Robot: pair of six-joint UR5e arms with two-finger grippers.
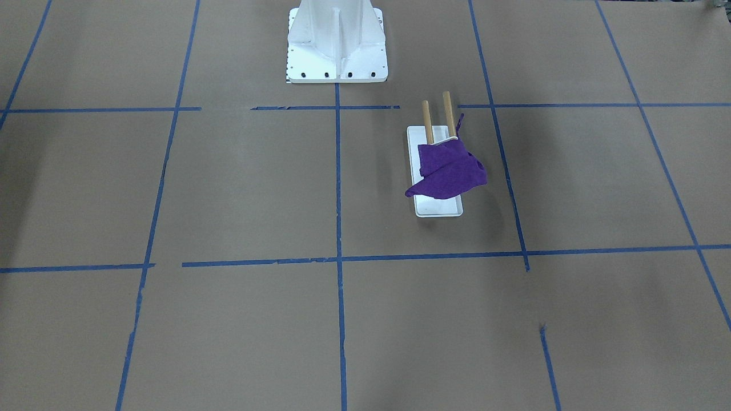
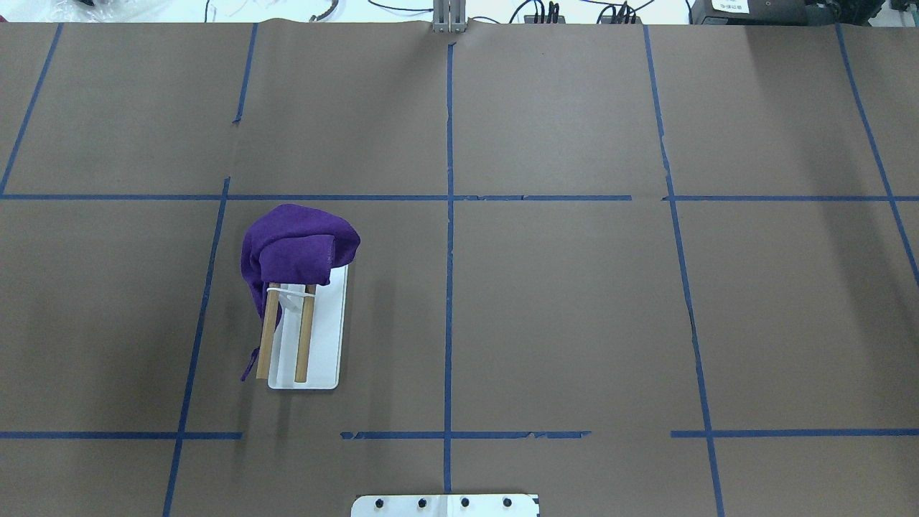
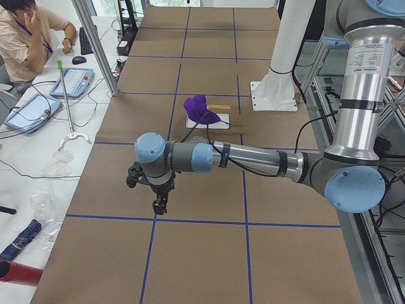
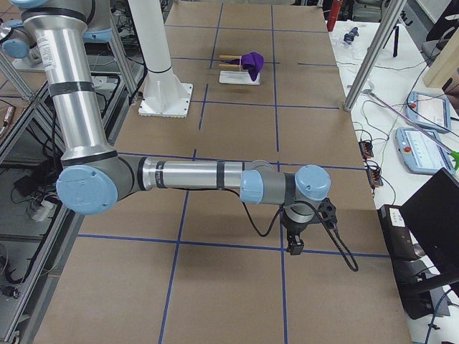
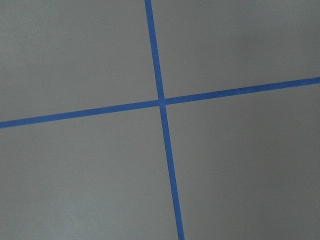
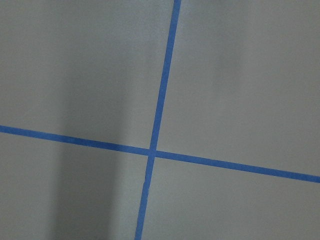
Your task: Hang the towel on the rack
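In the front-facing view the towel (image 1: 448, 168) sits bunched over the rack (image 1: 438, 206), covering the rod ends farthest from the white pedestal (image 1: 337, 51). Its lower fold sags toward the base plate. The hanging looks done, so the next move probably calls only for checking that the cloth holds.

The overhead view puts the rack left of the bench (image 2: 574, 323) centre, with a thin strand trailing down its left side.

From the left end, the left arm reaches high over the bench, well apart from the rack. The left fingers (image 3: 158, 206) point down and carry nothing, though their opening cannot be told.

From the right end, the right fingers (image 4: 294, 246) hang likewise.

Both wrist views show only taped bench.
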